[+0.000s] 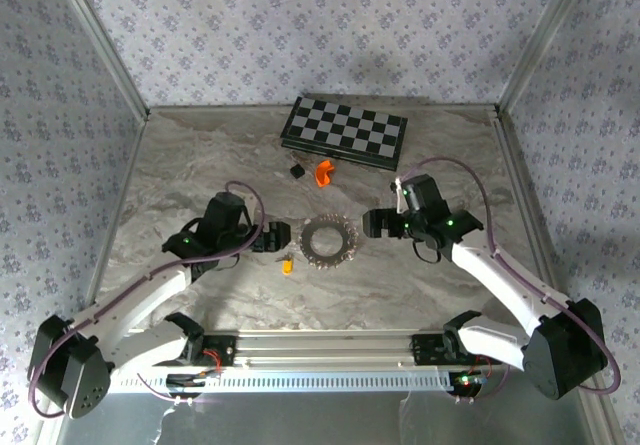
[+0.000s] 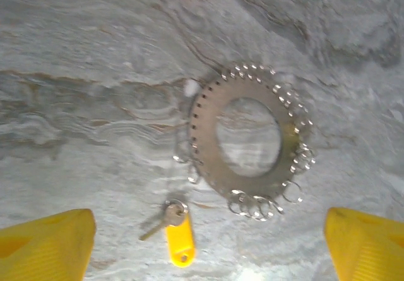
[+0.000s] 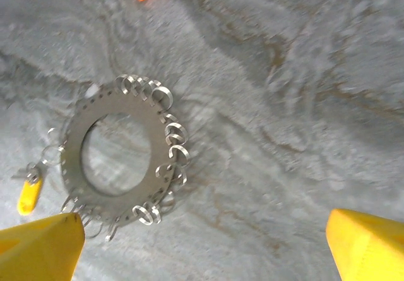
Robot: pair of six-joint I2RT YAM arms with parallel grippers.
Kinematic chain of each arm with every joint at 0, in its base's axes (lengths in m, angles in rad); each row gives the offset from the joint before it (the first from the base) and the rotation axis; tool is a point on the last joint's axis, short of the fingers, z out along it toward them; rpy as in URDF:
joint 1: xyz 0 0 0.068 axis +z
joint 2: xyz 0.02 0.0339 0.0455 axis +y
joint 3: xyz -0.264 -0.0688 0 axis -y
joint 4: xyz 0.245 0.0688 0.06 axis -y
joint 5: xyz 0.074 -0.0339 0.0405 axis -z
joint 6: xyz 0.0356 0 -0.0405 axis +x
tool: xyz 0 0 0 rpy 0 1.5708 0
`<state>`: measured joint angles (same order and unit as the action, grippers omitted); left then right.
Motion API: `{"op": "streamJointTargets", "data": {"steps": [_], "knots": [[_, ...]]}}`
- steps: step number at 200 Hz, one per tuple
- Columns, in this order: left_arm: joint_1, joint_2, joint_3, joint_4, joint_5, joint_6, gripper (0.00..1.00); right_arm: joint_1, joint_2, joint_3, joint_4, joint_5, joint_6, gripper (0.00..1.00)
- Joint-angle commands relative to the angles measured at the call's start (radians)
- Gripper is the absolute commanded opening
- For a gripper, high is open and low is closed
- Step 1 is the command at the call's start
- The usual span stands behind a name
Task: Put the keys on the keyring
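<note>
The left pincer (image 2: pixel 205 252) stands wide over the surface (image 2: pixel 88 104), its yellow fingertips (image 2: pixel 44 246) far apart with nothing gripped between them. Just ahead of it lies the key (image 2: pixel 177 235), a small metal blade on a yellow-orange plastic tag with its own little wire ring, flat on the marbled grey stone. Just beyond is the keyring (image 2: pixel 205 136), a flat silvery metal disc with a large round hole, a perforated rim and many small wire rings hung from it. The key lies just beside that rim and looks unattached. The right pincer (image 3: pixel 202 249) is likewise wide and holds nothing, on the disc's opposite side. Farther back are a bright orange curved piece (image 1: pixel 324 173), a small black cube (image 1: pixel 296 170) and a black-and-white chessboard (image 1: pixel 345 132), all well apart from the keyring.
</note>
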<state>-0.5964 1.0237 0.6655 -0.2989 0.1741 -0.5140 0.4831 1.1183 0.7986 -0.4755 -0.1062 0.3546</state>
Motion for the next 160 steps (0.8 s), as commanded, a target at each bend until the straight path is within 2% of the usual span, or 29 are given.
{"op": "streamJointTargets", "data": {"steps": [1,47,106,160], "knots": [[-0.042,0.069,0.055,-0.002,0.062,-0.013,0.86,0.016,0.000,-0.032,-0.011,-0.100,0.008,1.00],[-0.081,0.209,0.098,0.027,0.057,-0.011,0.72,0.041,-0.027,-0.093,0.039,-0.086,0.007,1.00],[-0.081,0.380,0.165,0.031,0.038,0.024,0.41,0.041,-0.054,-0.144,0.104,-0.104,-0.006,1.00],[-0.083,0.451,0.175,0.029,0.010,0.040,0.30,0.039,-0.043,-0.160,0.133,-0.112,-0.008,1.00]]}}
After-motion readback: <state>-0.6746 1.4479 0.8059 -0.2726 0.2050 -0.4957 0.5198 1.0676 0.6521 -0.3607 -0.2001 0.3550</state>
